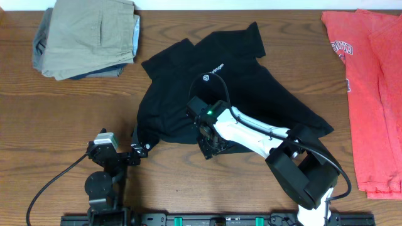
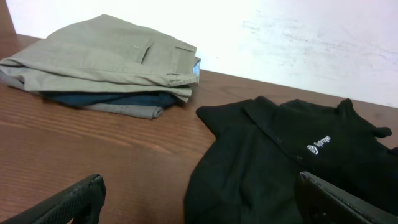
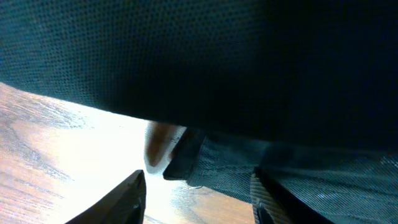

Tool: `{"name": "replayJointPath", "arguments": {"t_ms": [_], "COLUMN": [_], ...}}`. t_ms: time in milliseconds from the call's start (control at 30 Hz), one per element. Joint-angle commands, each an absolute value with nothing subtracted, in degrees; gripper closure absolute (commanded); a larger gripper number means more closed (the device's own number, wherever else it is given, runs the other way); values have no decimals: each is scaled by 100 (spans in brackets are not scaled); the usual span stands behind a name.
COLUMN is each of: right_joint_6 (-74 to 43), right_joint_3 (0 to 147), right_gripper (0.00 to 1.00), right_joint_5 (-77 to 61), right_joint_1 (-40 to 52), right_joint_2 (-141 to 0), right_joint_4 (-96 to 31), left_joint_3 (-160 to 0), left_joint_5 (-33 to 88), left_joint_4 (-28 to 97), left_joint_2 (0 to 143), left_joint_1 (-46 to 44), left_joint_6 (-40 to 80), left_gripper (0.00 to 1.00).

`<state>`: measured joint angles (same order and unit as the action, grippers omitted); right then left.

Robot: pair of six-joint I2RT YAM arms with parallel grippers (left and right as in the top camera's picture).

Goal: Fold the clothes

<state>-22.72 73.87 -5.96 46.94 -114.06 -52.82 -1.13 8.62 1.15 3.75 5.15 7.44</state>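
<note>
Hovering: right gripper (image 3: 198,186) half open at black shirt (image 1: 242,78) hem, visible only from right wrist | left gripper (image 2: 200,186) wide, empty

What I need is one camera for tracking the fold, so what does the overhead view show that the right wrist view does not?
Only overhead: the whole black short-sleeved collared shirt with its small white logo, the folded khaki trousers, the red-orange T-shirt and the left gripper.
Only right wrist: the shirt's stitched hem in close-up, and the right gripper with its fingers apart.
Both: black fabric and the brown wooden table.
</note>
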Motion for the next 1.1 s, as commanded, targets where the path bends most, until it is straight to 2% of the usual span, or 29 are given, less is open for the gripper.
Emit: {"name": "replayJointPath", "arguments": {"t_ms": [0,67,167,200,533,867,1067], "right_joint_6": [-2401,-2401,-2469,-2530,-3367,-3463,-3474], "right_joint_3": [7341,7341,7345,7352,7762,7839,7839], "right_gripper": [57,67,94,99,99,99,99], "right_joint_5": [-628,-620,-572,-517,646,840,1057], "right_joint_1": [4698,4698,4672,4670,4327,3546,3468], "right_joint_2": [-11636,-11636,-11636,-11636,-11150,-8875,-7682], "right_joint_4": [-5249,-5249,-5277,-5297,-6453,-7004,-7542], "left_joint_3": [-23,-23,-23,-23,-23,-23,-23], "left_joint_5": [945,945,945,945,945,945,945], "left_joint_4": [318,318,318,318,318,318,318], "left_joint_2": [370,370,370,370,370,370,370], "left_joint_1": [523,523,523,523,523,523,523], "left_joint_6": [711,711,711,711,711,711,711], "left_gripper": [2,2,2,2,2,2,2]}}
